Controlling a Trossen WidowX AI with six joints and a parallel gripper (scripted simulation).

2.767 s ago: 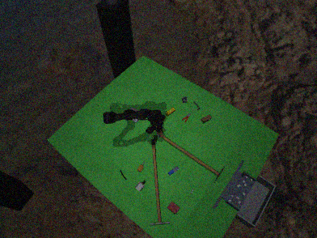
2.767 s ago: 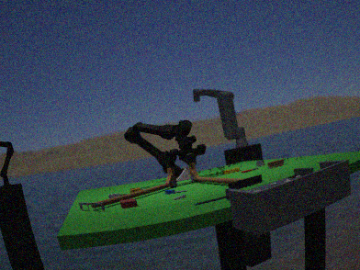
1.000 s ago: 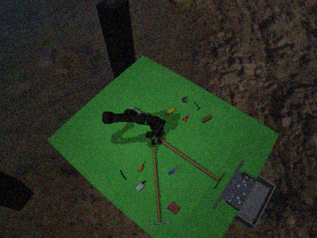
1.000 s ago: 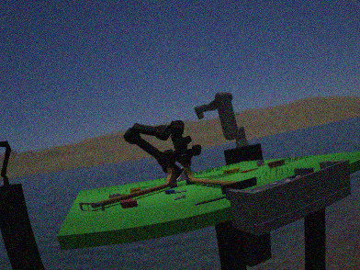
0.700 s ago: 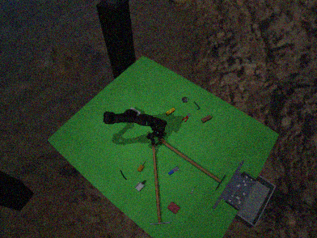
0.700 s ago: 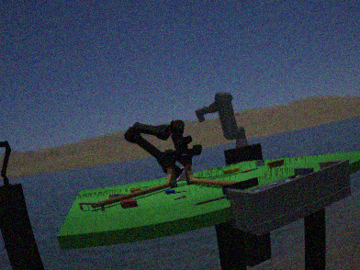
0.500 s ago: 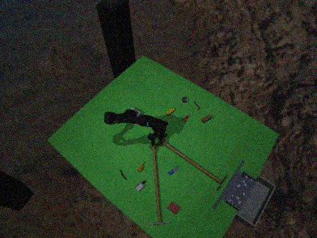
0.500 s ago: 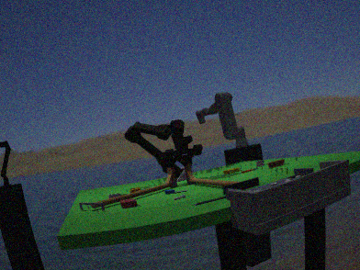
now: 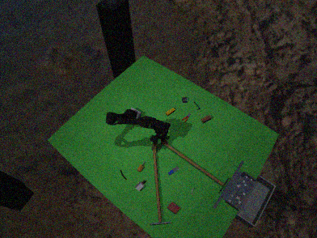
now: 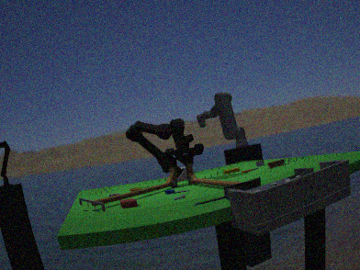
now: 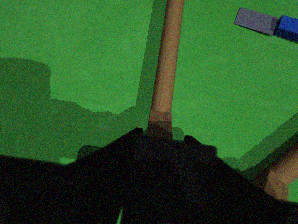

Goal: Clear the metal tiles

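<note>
Gripper point(image 9: 162, 142) point(image 10: 187, 174) point(image 11: 162, 138) is clamped on the wooden handle point(image 9: 194, 163) point(image 10: 213, 182) point(image 11: 168, 65) reaching toward the bench plate point(image 9: 231, 192); small tiles point(image 9: 244, 181) lie scattered on that plate.

And there's the dark arm point(image 9: 141, 121) over the green counter point(image 9: 89, 133), two wooden poles fanning out below it, one toward the grey plate point(image 9: 238, 190) and box point(image 9: 264, 194), lower right!

In the top view, the far end of the wooden handle point(image 9: 195, 163) by the steel plate point(image 9: 232, 188) is hard to make out, and the worktop point(image 9: 101, 121) is cut off below.
</note>
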